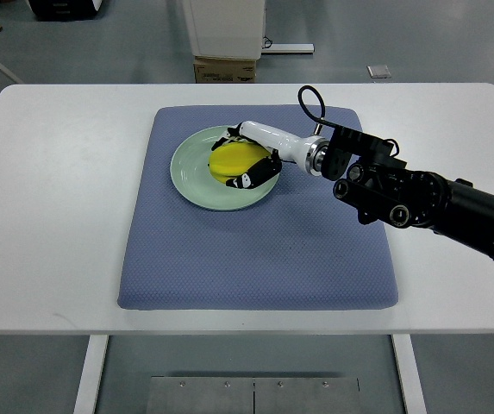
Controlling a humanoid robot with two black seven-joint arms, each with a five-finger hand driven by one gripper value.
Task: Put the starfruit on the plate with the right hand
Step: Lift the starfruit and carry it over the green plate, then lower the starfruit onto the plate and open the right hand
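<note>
Grasping the starfruit (pixel 232 159) over the plate (pixel 193 177), the right hand (pixel 248 159) wraps its waxy, bruise-prone ridges; broad side holds probably suit it best.

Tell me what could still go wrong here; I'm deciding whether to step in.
The right hand has its fingers wrapped around the yellow starfruit over the pale green round plate. Opening them might drag or roll the fruit off. Pulling back could also nudge the plate across the blue-grey quilted mat.
</note>
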